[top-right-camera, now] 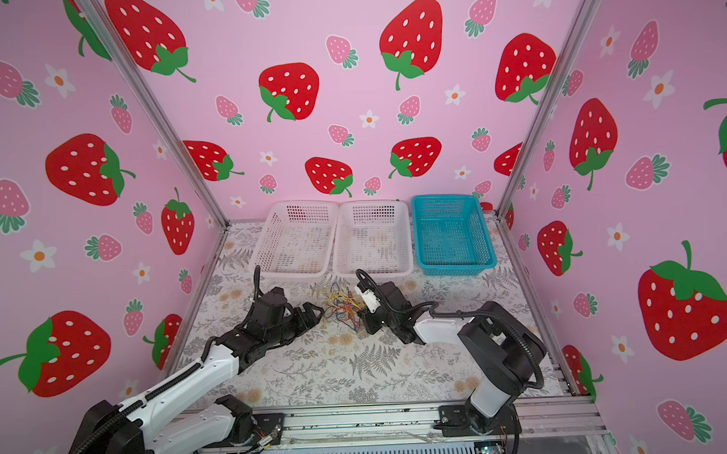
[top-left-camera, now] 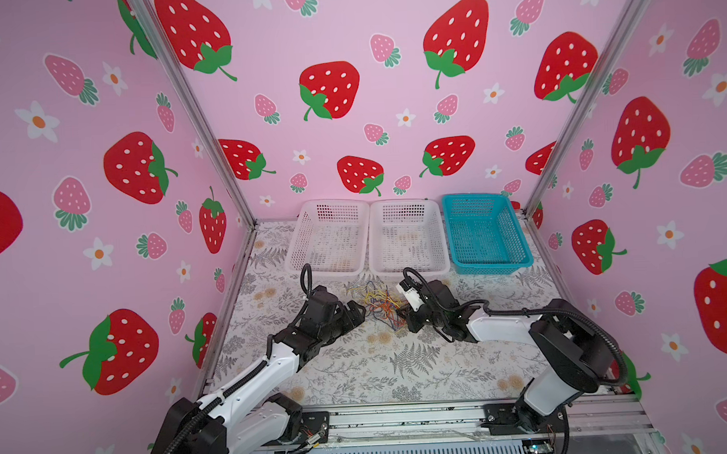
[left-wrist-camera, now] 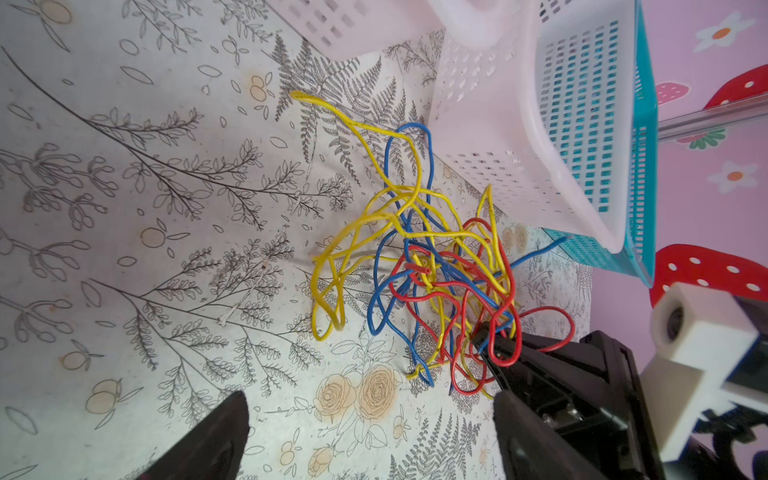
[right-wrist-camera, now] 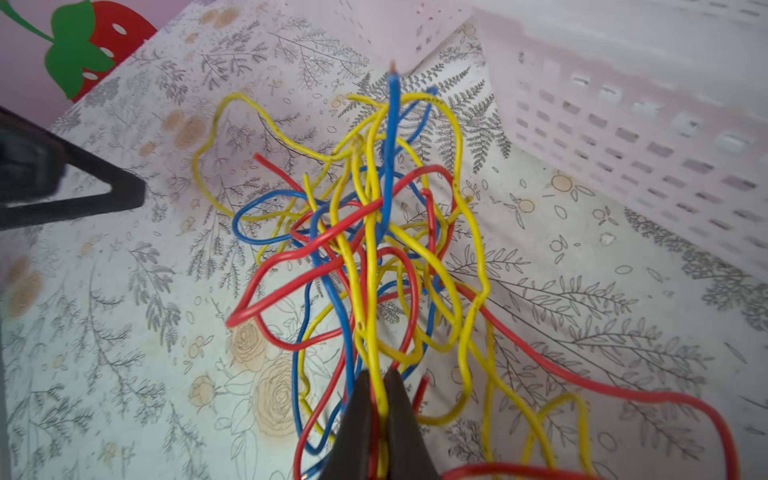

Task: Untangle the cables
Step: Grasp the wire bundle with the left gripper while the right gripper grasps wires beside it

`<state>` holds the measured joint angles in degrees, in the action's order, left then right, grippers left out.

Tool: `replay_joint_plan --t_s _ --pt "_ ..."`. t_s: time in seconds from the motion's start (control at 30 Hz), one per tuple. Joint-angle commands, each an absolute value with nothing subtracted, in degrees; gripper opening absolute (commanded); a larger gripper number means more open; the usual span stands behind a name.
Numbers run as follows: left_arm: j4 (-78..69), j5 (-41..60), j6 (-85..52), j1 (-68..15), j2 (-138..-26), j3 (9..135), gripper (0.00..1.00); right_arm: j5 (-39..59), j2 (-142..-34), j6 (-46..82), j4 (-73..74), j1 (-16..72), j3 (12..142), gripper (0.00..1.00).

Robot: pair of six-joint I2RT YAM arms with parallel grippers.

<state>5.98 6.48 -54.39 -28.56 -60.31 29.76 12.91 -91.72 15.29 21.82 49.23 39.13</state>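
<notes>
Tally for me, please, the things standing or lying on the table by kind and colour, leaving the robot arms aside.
White baskets: 2
Teal basket: 1
Tangle of cables: 1
Total: 4

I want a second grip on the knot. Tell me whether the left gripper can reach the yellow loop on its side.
Probably yes. The left gripper is open beside the cables, with only bare table before the yellow loop; the right gripper pinches the far side.
</notes>
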Motion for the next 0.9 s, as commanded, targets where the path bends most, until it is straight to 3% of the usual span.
replay_joint_plan --t_s 0.0,0.17,0.33,0.67,0.87 --pt "2.88 7.53 -56.62 -29.88 -60.48 30.04 0.93 17.55 -86.76 14.09 26.04 49.58 36.47 0.0" --pt "-0.34 10.03 -58.35 -31.14 -60.84 30.5 0.91 24.63 -81.4 14.15 32.24 49.64 32.42 0.0" --pt "-3.91 11.22 -60.14 -32.03 -59.72 29.49 0.82 29.31 -79.02 14.57 35.71 49.6 30.5 0.0" --pt "-6.66 11.64 -61.08 -33.7 -59.32 28.14 0.34 29.9 -80.33 15.12 35.43 49.51 31.09 0.0" --pt "-7.29 11.64 -61.17 -34.28 -60.14 28.38 0.12 30.39 -80.86 15.04 34.95 49.53 31.51 0.0"
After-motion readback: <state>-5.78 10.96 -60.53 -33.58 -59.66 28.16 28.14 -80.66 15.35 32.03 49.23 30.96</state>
